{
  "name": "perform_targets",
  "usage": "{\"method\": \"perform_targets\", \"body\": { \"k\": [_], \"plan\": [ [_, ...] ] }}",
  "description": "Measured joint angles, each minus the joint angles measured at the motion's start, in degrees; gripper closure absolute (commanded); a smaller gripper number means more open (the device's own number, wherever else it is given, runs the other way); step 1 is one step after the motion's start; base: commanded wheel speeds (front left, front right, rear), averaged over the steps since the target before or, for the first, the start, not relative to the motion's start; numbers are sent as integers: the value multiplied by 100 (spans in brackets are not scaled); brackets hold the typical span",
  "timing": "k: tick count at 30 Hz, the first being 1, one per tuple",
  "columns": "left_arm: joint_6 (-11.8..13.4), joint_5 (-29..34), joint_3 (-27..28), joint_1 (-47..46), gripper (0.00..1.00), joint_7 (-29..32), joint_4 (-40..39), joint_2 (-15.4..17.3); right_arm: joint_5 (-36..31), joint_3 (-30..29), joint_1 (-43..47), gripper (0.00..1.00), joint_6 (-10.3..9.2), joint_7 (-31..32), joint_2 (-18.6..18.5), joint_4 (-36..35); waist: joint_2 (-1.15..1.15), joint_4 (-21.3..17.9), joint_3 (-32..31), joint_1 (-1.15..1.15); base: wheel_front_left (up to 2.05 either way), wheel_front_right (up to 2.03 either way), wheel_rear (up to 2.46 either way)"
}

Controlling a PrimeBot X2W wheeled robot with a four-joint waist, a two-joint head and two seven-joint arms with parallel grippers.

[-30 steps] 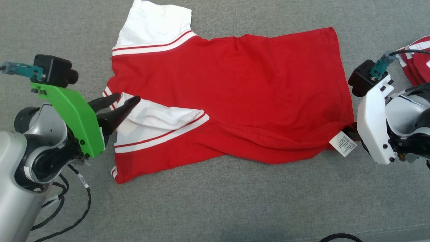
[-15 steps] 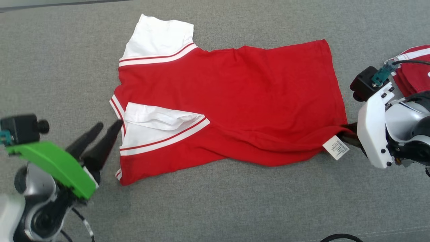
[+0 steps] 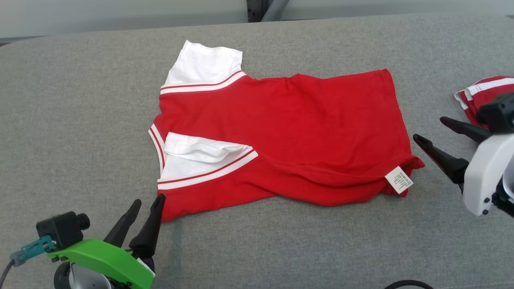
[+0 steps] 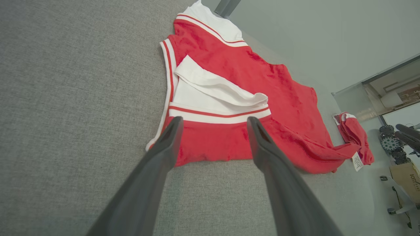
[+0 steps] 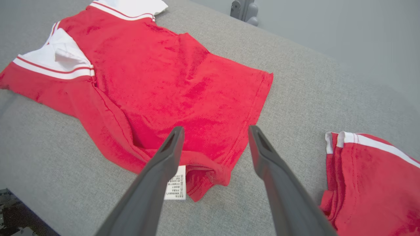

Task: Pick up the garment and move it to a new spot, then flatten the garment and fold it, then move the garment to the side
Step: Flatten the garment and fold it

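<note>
Left gripper (image 3: 149, 198) and right gripper (image 3: 429, 127) have backed off the shirt (image 3: 305, 132), both spread wide and empty. It lies half folded on the grey surface (image 3: 80, 120); the next fold needs fresh edge grips.

grey woven surface (image 3: 80, 120) is lying evenly lit; pale grey wall (image 3: 120, 16) is running behind it; dark post (image 3: 253, 9) is standing there.

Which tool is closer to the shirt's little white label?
Right. The right tool sits just beyond the label; the left tool is at the far end of the shirt.
</note>
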Motion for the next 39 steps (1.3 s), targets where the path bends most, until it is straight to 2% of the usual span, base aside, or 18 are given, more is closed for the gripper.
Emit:
{"method": "perform_targets", "body": {
  "k": [3, 7, 9, 12, 16, 20, 23, 28, 39],
  "plan": [
    [29, 255, -160, 27, 0, -235, 145, -143, -601, -602, 752, 0, 0, -881, 330, -98, 0, 33, -139, 0, 0, 0, 0],
    [83, 561, -270, 43, 0, -572, 436, -310, -1459, -1302, 1758, 0, 0, -2103, 1065, -40, 0, 42, -286, 0, 0, 0, 0],
    [103, 745, -276, 42, 0, -829, 591, -378, -1945, -1478, 2135, 0, 0, -2689, 1323, 108, 0, 25, -340, 0, 0, 0, 0],
    [112, 937, -253, 40, 0, -1306, 857, -563, -2301, -1670, 2549, 0, 0, -3563, 1976, 479, 0, -28, -408, 0, 0, 0, 0],
    [71, 1348, -348, 45, 0, -1829, 1249, -643, -2770, -1805, 2791, 0, 0, -4423, 2528, 1150, 0, -105, -514, 0, 0, 0, 0],
    [-60, 1657, -400, 49, 0, -2041, 1759, -740, -2995, -1903, 2803, 0, 0, -4643, 2994, 1823, 0, -171, -616, 0, 0, 0, 0],
    [-214, 1672, -475, -5, 0, -2080, 2143, -860, -3004, -1826, 2651, 0, 0, -4667, 3162, 2219, 0, -208, -644, 0, 0, 0, 0],
    [-399, 1681, -637, -408, 0, -1886, 2743, -924, -2849, -1589, 2108, 0, 0, -4684, 3181, 2781, 0, -196, -604, 0, 0, 0, 0],
    [-428, 1785, -835, -1077, 0, -1340, 3509, -940, -2062, -767, 985, 0, 0, -4074, 3008, 3689, 0, -147, -423, 0, 0, 0, 0]
  ]
}}
